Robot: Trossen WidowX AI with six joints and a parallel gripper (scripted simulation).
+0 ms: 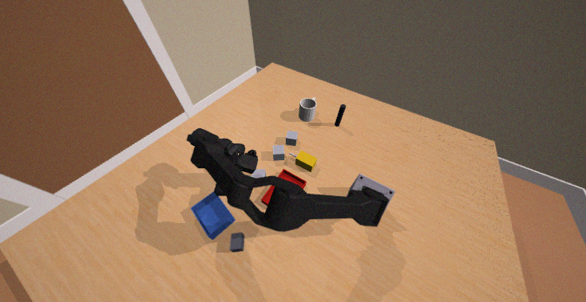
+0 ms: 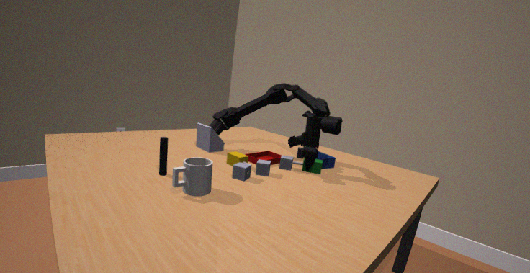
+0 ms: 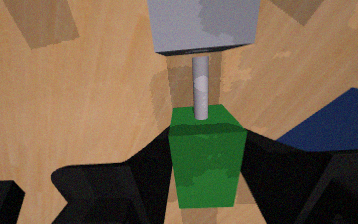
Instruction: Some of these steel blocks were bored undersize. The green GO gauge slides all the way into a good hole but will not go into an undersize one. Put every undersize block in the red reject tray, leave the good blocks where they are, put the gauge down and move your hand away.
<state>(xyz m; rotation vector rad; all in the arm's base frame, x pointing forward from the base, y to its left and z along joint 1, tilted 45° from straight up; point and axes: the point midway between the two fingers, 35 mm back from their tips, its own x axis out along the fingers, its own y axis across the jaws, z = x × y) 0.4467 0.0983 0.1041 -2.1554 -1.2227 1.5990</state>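
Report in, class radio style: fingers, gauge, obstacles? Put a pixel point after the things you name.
Fingers shut on green GO gauge [image 2: 314,166] [image 3: 207,167]. Pin pointed at steel block [image 2: 286,163] [image 3: 205,22], not inserted. Nothing visible between pin and block.
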